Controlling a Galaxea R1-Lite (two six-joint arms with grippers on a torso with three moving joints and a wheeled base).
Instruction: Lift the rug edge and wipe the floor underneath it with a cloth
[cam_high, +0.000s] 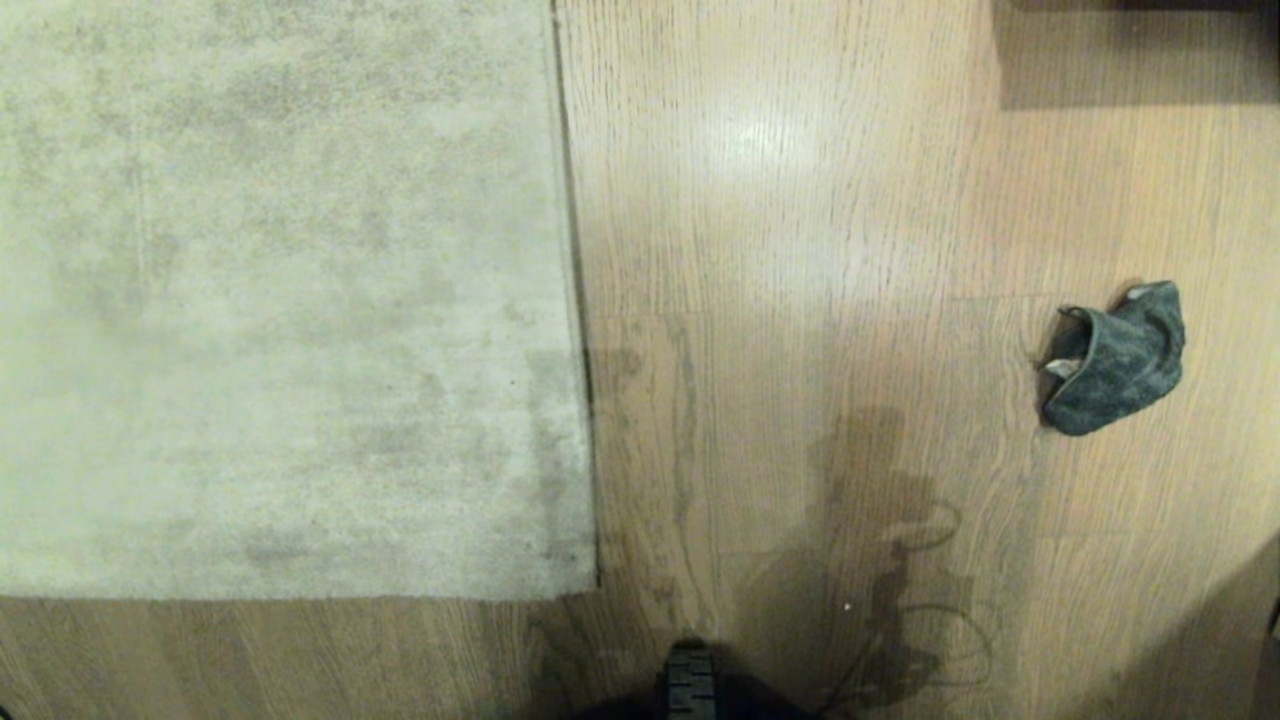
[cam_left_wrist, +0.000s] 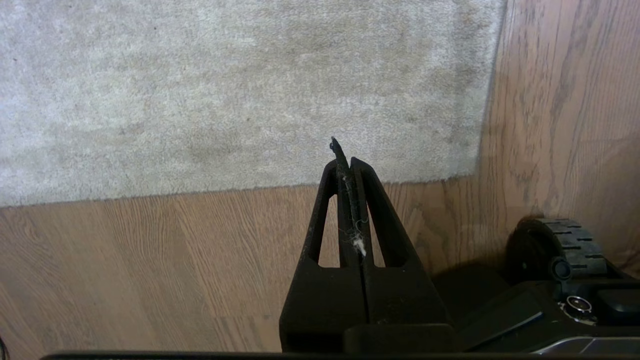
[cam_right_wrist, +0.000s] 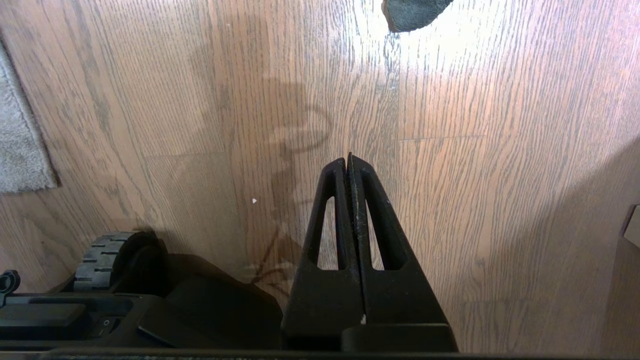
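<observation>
A pale grey-beige rug (cam_high: 270, 300) lies flat on the left, its straight rug edge (cam_high: 575, 300) and square corner (cam_high: 592, 585) resting on the wood-grain floor (cam_high: 800, 250). A crumpled dark grey-teal cloth (cam_high: 1115, 358) sits on the floor at the right. Neither gripper shows in the head view. My left gripper (cam_left_wrist: 346, 160) hangs shut and empty above the floor near the rug corner (cam_left_wrist: 475, 170), with a bit of white lint on its fingers. My right gripper (cam_right_wrist: 348, 161) is shut and empty over bare floor (cam_right_wrist: 475, 175), the cloth (cam_right_wrist: 412, 12) well beyond it.
The robot's black base and a ridged wheel (cam_high: 688, 680) sit at the near edge, also showing as the wheel (cam_left_wrist: 560, 245) and the wheel (cam_right_wrist: 107, 257). A dark furniture shadow (cam_high: 1140, 55) lies at the far right. A small white speck (cam_high: 847, 606) lies on the floor.
</observation>
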